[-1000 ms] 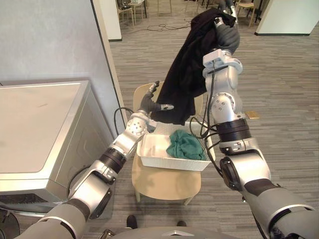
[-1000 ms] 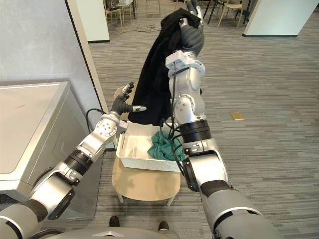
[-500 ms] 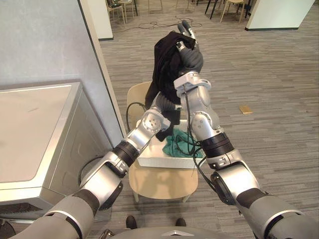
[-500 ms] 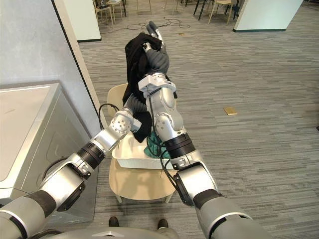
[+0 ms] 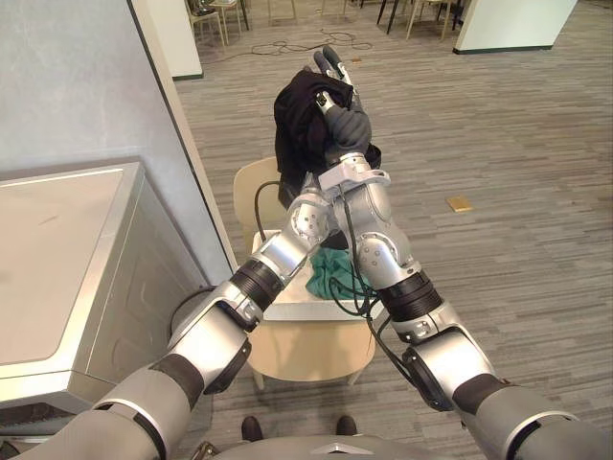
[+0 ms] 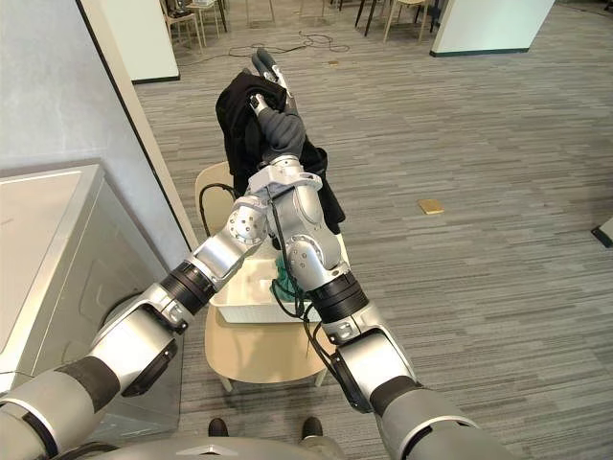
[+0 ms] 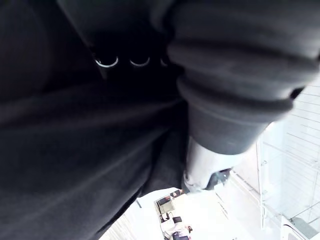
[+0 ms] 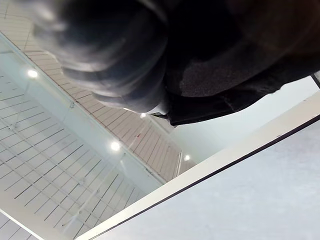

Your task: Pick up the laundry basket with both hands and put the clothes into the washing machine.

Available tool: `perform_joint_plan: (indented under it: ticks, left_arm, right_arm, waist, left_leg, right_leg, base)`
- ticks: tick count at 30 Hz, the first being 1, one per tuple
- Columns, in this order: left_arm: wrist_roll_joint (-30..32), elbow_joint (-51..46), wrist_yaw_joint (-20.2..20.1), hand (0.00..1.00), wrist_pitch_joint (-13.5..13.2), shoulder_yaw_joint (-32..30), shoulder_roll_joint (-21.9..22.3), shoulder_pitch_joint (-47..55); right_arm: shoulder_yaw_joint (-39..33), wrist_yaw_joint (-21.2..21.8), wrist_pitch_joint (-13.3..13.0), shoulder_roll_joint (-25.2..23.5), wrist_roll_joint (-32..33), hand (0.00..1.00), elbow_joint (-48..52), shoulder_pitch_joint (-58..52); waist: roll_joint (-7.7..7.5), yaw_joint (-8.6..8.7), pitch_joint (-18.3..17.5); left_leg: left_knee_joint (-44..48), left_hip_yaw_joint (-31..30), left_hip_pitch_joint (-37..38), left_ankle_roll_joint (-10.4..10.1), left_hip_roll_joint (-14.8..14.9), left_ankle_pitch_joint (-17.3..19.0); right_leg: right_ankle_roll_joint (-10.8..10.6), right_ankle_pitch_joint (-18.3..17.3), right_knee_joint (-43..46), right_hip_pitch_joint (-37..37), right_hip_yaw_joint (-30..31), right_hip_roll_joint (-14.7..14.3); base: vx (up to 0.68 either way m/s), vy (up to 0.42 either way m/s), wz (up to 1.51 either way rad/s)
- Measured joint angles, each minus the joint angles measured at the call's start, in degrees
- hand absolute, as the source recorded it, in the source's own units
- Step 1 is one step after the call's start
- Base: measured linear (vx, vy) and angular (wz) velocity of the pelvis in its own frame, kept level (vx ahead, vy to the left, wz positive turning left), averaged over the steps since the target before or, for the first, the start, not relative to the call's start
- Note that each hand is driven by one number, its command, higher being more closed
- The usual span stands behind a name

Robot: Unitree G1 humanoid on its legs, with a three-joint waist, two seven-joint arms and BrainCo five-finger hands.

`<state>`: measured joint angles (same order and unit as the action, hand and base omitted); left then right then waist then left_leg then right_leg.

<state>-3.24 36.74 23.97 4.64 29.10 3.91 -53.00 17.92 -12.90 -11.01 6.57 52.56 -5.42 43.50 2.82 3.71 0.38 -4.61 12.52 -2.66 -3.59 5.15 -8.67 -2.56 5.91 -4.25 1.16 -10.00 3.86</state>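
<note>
My right hand (image 5: pixel 335 84) is raised high over the chair, shut on a black garment (image 5: pixel 297 120) that hangs bunched from it. My left arm (image 5: pixel 287 244) reaches up under the garment, and its hand (image 6: pixel 252 192) is buried in the black cloth behind my right forearm. The left wrist view has black cloth (image 7: pixel 75 150) and my left hand's ribbed thumb close up. Below the arms, the white laundry basket (image 5: pixel 283 303) rests on a light wooden chair (image 5: pixel 306 350) with a green cloth (image 5: pixel 330 266) in it.
The silver washing machine (image 5: pixel 57 259) stands at the left against a grey wall (image 5: pixel 77 77), close to the chair. Striped grey floor spreads to the right, with a small tan object (image 5: pixel 459 203) on it. Chairs and cables stand at the far back.
The long hanging garment is now gathered into a bunch at my right hand. My left hand has gone from beside its lower edge into the cloth. The camera has shifted.
</note>
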Motion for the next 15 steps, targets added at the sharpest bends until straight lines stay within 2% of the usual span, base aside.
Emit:
perform_joint_plan:
  ticks: [15]
  left_arm:
    - [-0.13, 0.0, 0.71, 1.0, -0.01, 0.1, 1.23, 0.04]
  right_arm:
    - [0.01, -0.1, -1.54, -0.39, 0.04, 1.0, 1.15, -1.52]
  waist:
    - [0.09, -0.29, 0.03]
  left_leg:
    - [-0.31, -1.61, 0.58, -0.07, -0.09, 0.16]
  right_leg:
    - [-0.05, -0.42, -0.33, -1.6, -1.34, 0.06]
  base:
    - [0.01, -0.003, 0.05]
